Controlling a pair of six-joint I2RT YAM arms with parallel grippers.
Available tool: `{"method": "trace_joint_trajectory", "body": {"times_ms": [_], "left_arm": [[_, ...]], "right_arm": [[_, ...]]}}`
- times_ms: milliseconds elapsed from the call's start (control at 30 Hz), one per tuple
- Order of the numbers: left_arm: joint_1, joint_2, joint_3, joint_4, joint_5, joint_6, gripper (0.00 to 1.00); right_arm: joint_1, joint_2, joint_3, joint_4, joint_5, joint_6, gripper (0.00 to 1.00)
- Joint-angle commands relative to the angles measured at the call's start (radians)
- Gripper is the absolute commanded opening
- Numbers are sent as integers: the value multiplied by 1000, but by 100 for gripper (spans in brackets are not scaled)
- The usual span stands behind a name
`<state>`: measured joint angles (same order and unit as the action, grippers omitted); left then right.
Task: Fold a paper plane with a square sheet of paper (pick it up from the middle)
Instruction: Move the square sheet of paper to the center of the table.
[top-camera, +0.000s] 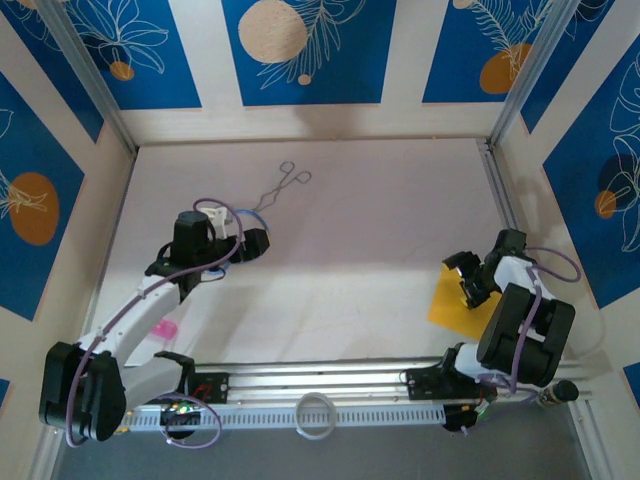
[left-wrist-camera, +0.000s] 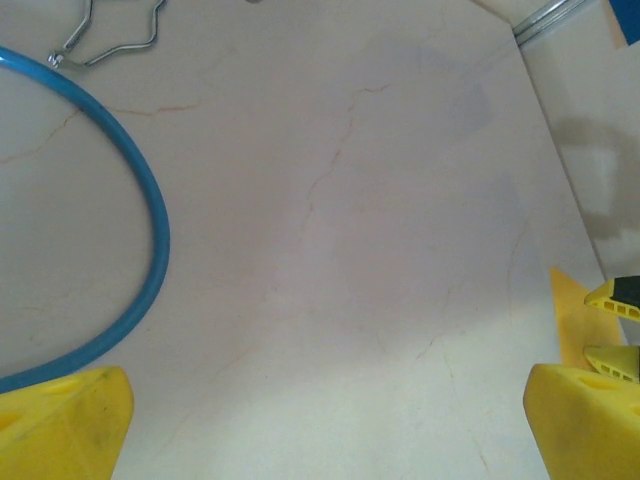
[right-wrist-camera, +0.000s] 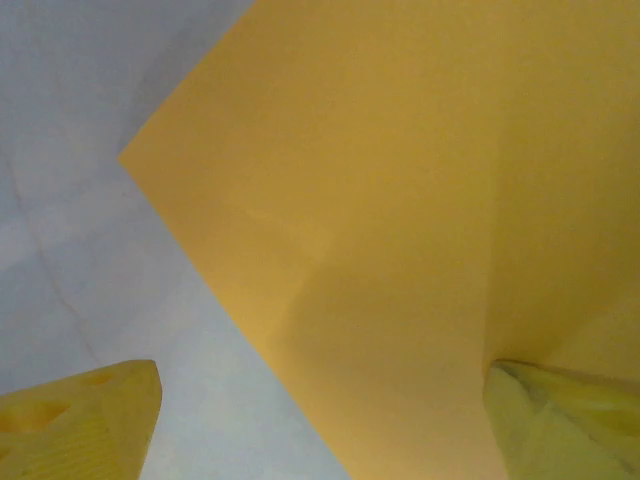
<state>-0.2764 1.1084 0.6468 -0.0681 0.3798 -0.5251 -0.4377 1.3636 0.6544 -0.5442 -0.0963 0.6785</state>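
Note:
The square sheet of paper, orange-yellow, lies flat on the table at the right, partly hidden under my right arm. In the right wrist view the sheet shows one corner pointing left and a faint straight crease near its right side. My right gripper hovers low over the sheet's far-left edge, open: one finger over bare table, the other over the paper. My left gripper stands open over bare table at the left. The paper plane is not yet folded.
A blue ring lies on the table next to the left gripper, with metal forceps beyond it. A small pink slip sits near the left arm's base. A white ring rests on the front rail. Walls enclose the table.

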Motion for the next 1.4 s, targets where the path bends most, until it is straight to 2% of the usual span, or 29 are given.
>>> {"method": "trace_joint_trajectory", "body": {"times_ms": [0, 367, 700, 833, 933, 1033, 1100, 1233, 1367], "left_arm": [[-11, -2, 36, -52, -40, 30, 100], [-12, -49, 50, -114, -89, 60, 100], [-10, -89, 33, -149, -153, 54, 100], [-10, -87, 51, -205, -205, 55, 100], [-9, -98, 62, -231, -223, 41, 100], [-7, -123, 72, -249, -200, 62, 100], [-7, -142, 61, -236, -164, 105, 100], [-3, -158, 35, -186, -161, 90, 100], [-1, -144, 50, -169, -164, 68, 100]], "right_arm": [[45, 36, 30, -25, 17, -10, 84], [291, 162, 113, -16, 13, 73, 83], [629, 235, 169, 117, 15, 418, 82], [740, 244, 262, 122, 36, 425, 82], [738, 237, 336, 48, 98, 309, 83], [665, 233, 359, -29, 150, 166, 83], [592, 232, 349, -51, 127, 43, 83], [497, 218, 293, -26, 68, -111, 83], [473, 211, 239, 13, -22, -204, 83]]}}
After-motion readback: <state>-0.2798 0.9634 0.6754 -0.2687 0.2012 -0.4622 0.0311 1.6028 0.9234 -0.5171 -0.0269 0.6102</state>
